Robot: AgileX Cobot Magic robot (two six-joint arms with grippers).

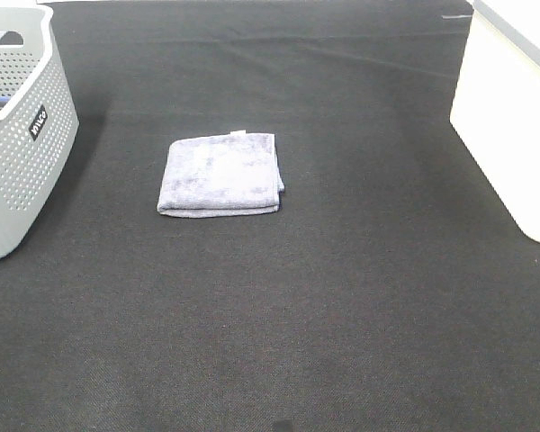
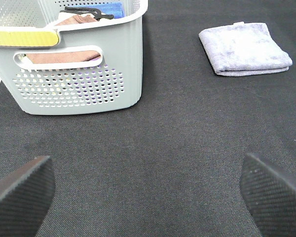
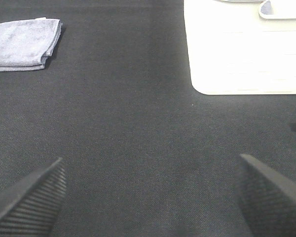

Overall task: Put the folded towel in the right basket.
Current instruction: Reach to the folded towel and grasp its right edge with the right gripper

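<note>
While neither set of fingers is anywhere near it, we see the towel (image 1: 220, 175) lying folded flat on the dark tabletop (image 1: 342, 315). It sits between the two baskets, nearer the grey one and touching neither.

The grey basket (image 1: 18, 153) is at the left edge of the high view, with perforated walls and a handle slot. Our left wrist view shows a brownish cloth (image 2: 64, 57) and something blue (image 2: 111, 9) inside it.

The white basket (image 1: 513, 126) is on the right, well apart from the towel. We can't see its inside in any view.

The left fingers (image 2: 20, 193) are spread wide with nothing between them, over bare tabletop. The grey basket is ahead of them and the towel is further off to the side.

The right fingers (image 3: 29, 197) are also spread wide and empty, over bare tabletop. The white basket is ahead of them and the towel is off toward the other side.
</note>
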